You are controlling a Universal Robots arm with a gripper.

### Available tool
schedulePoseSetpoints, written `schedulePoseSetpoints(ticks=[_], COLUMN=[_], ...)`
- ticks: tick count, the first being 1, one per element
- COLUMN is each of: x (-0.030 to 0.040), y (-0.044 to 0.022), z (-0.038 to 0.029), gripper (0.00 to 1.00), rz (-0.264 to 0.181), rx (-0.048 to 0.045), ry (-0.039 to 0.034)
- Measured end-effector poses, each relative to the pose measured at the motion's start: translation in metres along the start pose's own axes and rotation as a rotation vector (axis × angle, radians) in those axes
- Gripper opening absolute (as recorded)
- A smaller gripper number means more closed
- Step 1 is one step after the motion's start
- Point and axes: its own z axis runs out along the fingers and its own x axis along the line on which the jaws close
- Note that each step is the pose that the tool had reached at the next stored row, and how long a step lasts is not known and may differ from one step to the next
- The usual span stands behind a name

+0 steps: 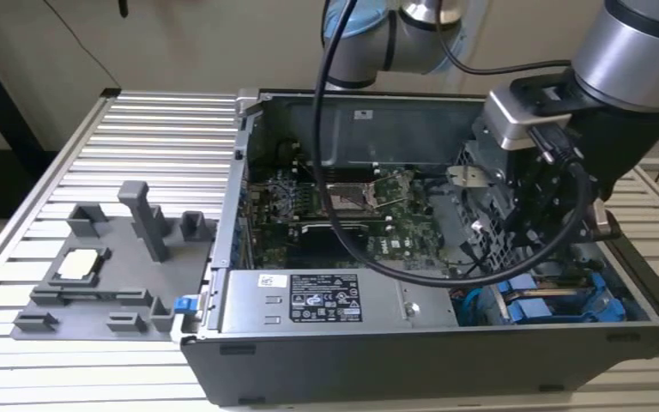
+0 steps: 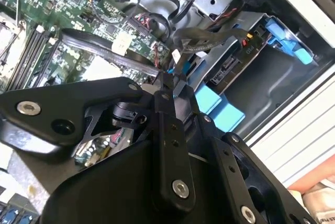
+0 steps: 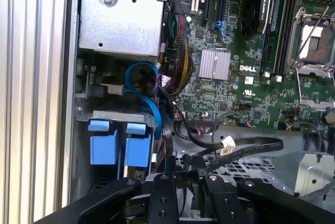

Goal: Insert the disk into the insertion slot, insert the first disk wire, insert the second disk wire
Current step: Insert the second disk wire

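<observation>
The disk (image 2: 229, 69), grey-faced in its bright blue carrier (image 1: 559, 305), sits inside the insertion slot of the grey drive cage (image 2: 246, 25) at the case's front corner, on the exterior view's right. Its blue tabs (image 3: 120, 145) stick out of the bay. My gripper (image 2: 166, 85) hangs low inside the case next to that cage, part open at a flat black disk wire (image 2: 204, 38). In the first wrist view the gripper (image 3: 184, 174) is at the same wire (image 3: 251, 148), which carries a small white tag (image 3: 227, 143). The wire's plug end is hidden between the fingers.
The open computer case (image 1: 421, 360) lies on a slatted metal table (image 1: 135, 146). It holds a green motherboard (image 1: 341, 215), a grey power-supply box (image 1: 318, 300), a blue cable (image 3: 149, 90) and loose wire bundles. A grey fixture tray (image 1: 100, 266) stands at the exterior view's left.
</observation>
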Motion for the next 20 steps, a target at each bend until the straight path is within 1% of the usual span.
schedulePoseSetpoints(ticks=[3, 7, 8, 16, 18, 19, 20], x=[-0.0002, -0.0003, -0.0003, -0.0003, -0.0003, -0.0003, -0.0003], y=[0.0024, 0.0027, 0.0027, 0.0027, 0.0028, 0.0028, 0.0031], z=[-0.0001, -0.0001, -0.0001, -0.0001, -0.0001, -0.0001, 0.0002], gripper=[0.27, 0.25, 0.18, 0.18, 0.19, 0.26, 0.26], rz=[-0.001, -0.001, -0.001, -0.001, -0.001, -0.002, -0.002], rx=[0.0013, 0.0015, 0.0016, 0.0016, 0.0016, 0.002, 0.0042], ry=[-0.0003, -0.0004, -0.0004, -0.0007, -0.0006, -0.0005, -0.0004])
